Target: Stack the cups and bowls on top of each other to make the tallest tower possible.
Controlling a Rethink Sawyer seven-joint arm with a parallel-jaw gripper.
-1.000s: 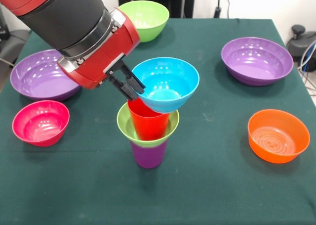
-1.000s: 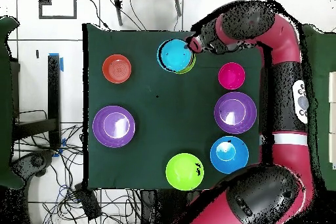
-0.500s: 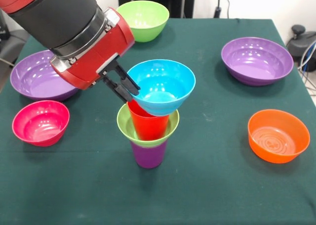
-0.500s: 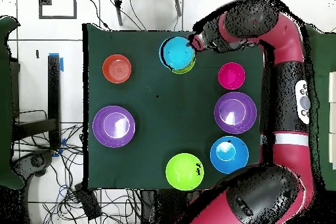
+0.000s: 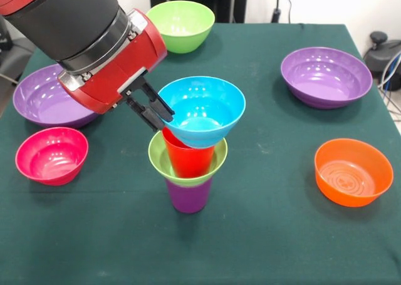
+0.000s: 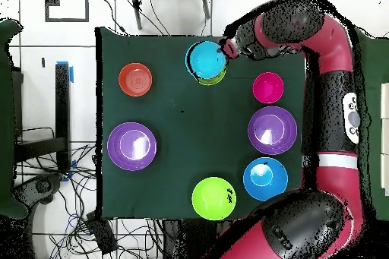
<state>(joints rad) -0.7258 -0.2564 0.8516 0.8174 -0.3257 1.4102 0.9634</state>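
The tower stands mid-table: a purple cup [image 5: 188, 196] at the bottom, a small lime green bowl [image 5: 160, 160] on it, and a red cup [image 5: 187, 158] nested in that bowl. A blue bowl [image 5: 203, 113] sits tilted at the red cup's mouth, covering most of the tower from above. My gripper [image 5: 160, 113] is shut on this bowl's left rim, one finger inside and one outside. In the overhead view the blue bowl [image 6: 206, 60] hides the cups, and the gripper [image 6: 225, 47] holds its right edge.
Around the tower lie a large lime green bowl [image 5: 182, 23] at the back, purple bowls at left [image 5: 50, 96] and right [image 5: 326, 76], a pink bowl [image 5: 51, 155] and an orange bowl [image 5: 353, 171]. Another blue bowl [image 6: 265, 178] shows in the overhead view.
The gripper has shifted a little to the left in the front view, carrying the blue bowl with it over the red cup. The tower and other bowls have not moved.
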